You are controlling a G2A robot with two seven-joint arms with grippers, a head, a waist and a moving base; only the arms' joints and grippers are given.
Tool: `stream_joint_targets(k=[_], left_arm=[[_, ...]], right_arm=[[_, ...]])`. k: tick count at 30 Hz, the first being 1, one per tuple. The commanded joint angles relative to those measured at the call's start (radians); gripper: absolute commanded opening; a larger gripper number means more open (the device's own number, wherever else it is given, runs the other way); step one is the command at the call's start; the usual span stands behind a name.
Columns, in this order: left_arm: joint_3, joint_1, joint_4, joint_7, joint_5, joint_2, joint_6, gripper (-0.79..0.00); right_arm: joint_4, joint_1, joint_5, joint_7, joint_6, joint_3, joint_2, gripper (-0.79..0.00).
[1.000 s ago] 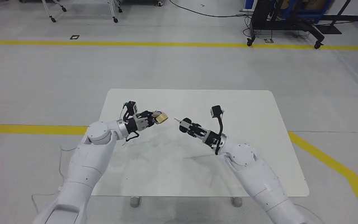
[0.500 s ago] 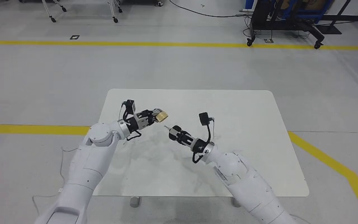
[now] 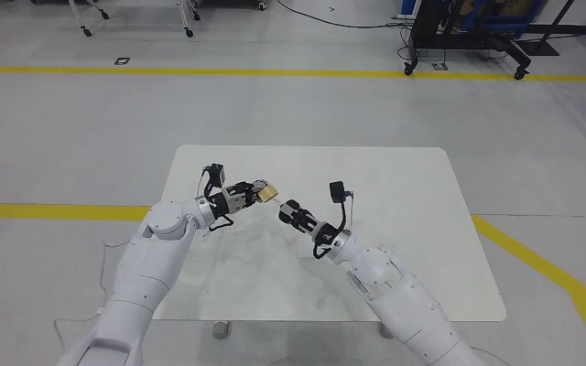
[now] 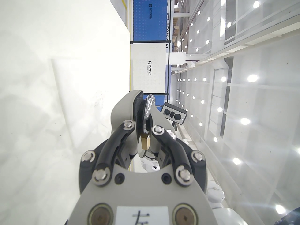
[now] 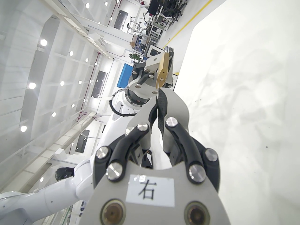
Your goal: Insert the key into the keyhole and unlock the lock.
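Two tools mid-frame above desk (image 3: 403, 183) | left tool (image 3: 254, 193) grasping brass lock (image 3: 265, 192), held in air | right tool (image 3: 287, 210) clenched on key (image 5: 159, 88), tip just beside lock's keyhole end

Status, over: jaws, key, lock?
Left gripper jaws shut on lock, held above table. Right gripper jaws shut on key, tip near keyhole; insertion unconfirmed. Nothing seen between them.

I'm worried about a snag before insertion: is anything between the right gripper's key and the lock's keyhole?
Nothing visible does. The left gripper holds the lock with its keyhole end facing the right gripper, just off its fingertips. The key blade itself is visible as a thin sliver.
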Motion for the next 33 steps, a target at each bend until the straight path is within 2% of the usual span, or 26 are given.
stream_joint_targets(k=[1,15,20,25,33], left_arm=[[0.001,-0.001,0.001,-0.003,-0.002,0.000,-0.002,-0.785],[0.018,0.000,-0.010,-0.010,0.014,0.000,-0.011,-0.785],[0.012,0.002,0.000,0.017,-0.017,-0.002,0.016,-0.785],[-0.005,0.011,0.006,0.061,-0.099,-0.007,0.058,-0.785],[0.007,0.029,-0.031,0.098,-0.072,-0.008,0.053,-0.785]], right_arm=[[0.005,0.002,-0.002,-0.006,0.002,0.001,-0.001,-0.785],[0.023,0.009,0.003,-0.004,-0.003,0.006,-0.008,-0.785],[0.022,0.008,0.002,-0.008,-0.012,0.008,-0.010,-0.785],[0.019,0.003,0.001,-0.046,-0.045,-0.002,-0.017,-0.785],[0.043,0.014,-0.045,-0.121,-0.063,-0.047,-0.034,-0.785]])
